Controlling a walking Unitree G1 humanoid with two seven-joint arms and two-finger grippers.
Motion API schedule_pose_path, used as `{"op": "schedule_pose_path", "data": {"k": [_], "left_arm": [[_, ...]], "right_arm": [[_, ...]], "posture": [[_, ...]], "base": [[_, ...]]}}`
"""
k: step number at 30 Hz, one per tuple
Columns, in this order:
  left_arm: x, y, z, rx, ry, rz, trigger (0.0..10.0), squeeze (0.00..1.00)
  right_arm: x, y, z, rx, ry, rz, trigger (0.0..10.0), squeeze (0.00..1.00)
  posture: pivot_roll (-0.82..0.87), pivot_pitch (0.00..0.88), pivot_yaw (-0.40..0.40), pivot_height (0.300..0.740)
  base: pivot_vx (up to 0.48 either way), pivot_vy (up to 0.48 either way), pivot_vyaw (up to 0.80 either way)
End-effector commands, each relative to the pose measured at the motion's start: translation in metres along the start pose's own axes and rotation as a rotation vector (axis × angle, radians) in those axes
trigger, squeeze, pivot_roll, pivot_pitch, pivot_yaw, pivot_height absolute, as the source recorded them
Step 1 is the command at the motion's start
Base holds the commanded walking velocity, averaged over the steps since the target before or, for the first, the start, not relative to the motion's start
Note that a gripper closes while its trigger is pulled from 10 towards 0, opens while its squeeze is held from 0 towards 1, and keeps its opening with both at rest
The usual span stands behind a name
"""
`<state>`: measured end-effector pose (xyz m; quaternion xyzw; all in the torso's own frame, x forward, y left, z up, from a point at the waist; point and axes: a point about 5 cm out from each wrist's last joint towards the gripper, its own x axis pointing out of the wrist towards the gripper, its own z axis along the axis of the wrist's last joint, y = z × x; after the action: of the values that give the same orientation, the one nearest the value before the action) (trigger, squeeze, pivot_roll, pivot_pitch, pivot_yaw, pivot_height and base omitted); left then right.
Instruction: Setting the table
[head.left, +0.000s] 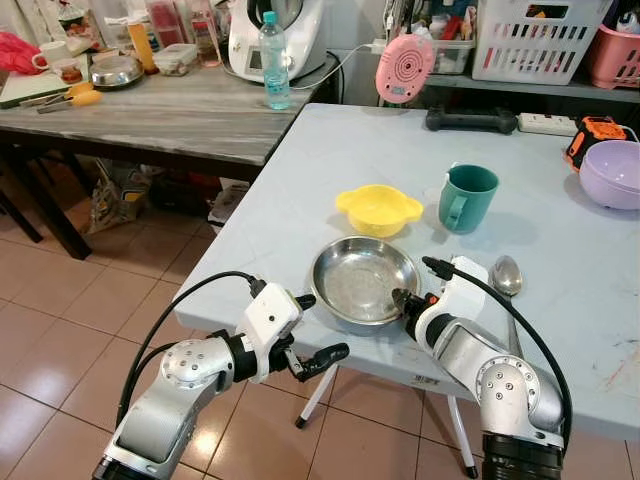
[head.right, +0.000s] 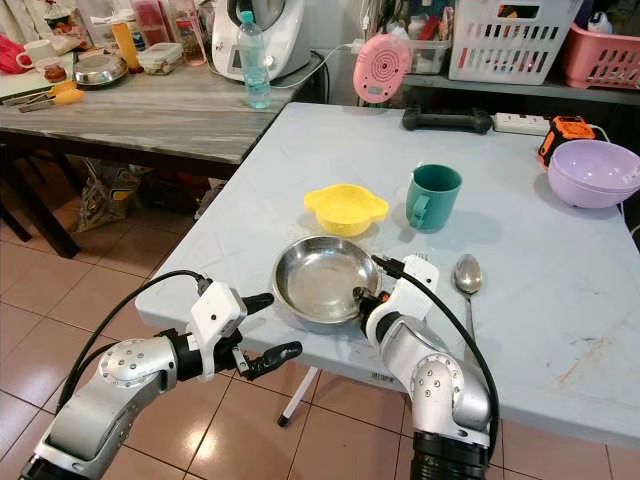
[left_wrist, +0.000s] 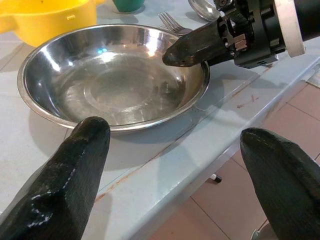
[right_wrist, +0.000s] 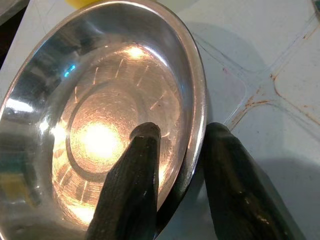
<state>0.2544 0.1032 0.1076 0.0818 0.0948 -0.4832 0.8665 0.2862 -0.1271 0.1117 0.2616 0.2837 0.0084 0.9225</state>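
A light grey table fills most of the scene, with a darker wooden table butted against its far left side, carrying a water bottle and kitchen clutter. At the near left, just off the grey table's front edge and over the tiled floor, the left gripper hovers with its two black fingers spread wide apart, holding nothing; one fingertip points toward the table edge, the other hangs lower over the floor. Just to its right, near the front edge, sits a shallow stainless steel plate, round and shiny, flat on the table. The right gripper has closed on the plate's near right rim, one finger inside the dish and the other outside it against the tabletop, so the rim is pinched between them. Behind the plate lies a small yellow bowl with two handles, and to its right a teal mug stands upright. A fork's tines show just right of the plate. Right of the gripper a metal spoon lies bowl away from the robot. At the far right edge rests a lilac bowl.
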Motion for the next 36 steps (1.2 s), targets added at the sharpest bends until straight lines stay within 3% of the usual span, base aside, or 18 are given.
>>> {"op": "schedule_pose_path", "data": {"k": [1, 20, 23, 32, 34, 36], "left_arm": [[0.000, -0.002, 0.002, 0.016, 0.002, -0.005, 10.0, 0.00], [-0.001, 0.001, 0.003, 0.027, 0.000, 0.012, 10.0, 0.00], [-0.002, 0.005, 0.003, 0.030, -0.012, 0.046, 10.0, 0.00], [-0.004, 0.027, 0.013, 0.001, -0.098, 0.212, 10.0, 0.00], [-0.006, 0.037, 0.016, -0.007, -0.126, 0.297, 10.0, 0.00], [-0.008, 0.043, 0.016, -0.014, -0.139, 0.350, 10.0, 0.00]], "right_arm": [[0.003, 0.006, -0.019, 0.048, 0.073, 0.010, 0.0, 0.00], [0.003, 0.008, -0.009, 0.010, 0.022, 0.031, 0.0, 0.00], [0.000, 0.004, 0.001, -0.065, -0.056, 0.000, 0.0, 0.00], [-0.013, -0.006, 0.018, -0.164, -0.210, -0.030, 0.0, 0.00], [-0.020, 0.000, 0.021, -0.292, -0.265, 0.029, 0.0, 0.00], [-0.023, 0.000, 0.021, -0.310, -0.284, 0.030, 0.0, 0.00]], "posture": [[-0.09, 0.023, 0.048, 0.740], [-0.08, 0.014, 0.048, 0.740], [-0.09, 0.015, 0.047, 0.740], [-0.09, 0.012, 0.046, 0.740], [-0.10, 0.012, 0.049, 0.740], [-0.10, 0.012, 0.050, 0.740]], "base": [[0.000, 0.000, 0.00], [0.000, 0.000, 0.00], [0.000, 0.000, 0.00], [0.000, 0.000, 0.00], [0.000, 0.000, 0.00], [0.000, 0.000, 0.00]]}}
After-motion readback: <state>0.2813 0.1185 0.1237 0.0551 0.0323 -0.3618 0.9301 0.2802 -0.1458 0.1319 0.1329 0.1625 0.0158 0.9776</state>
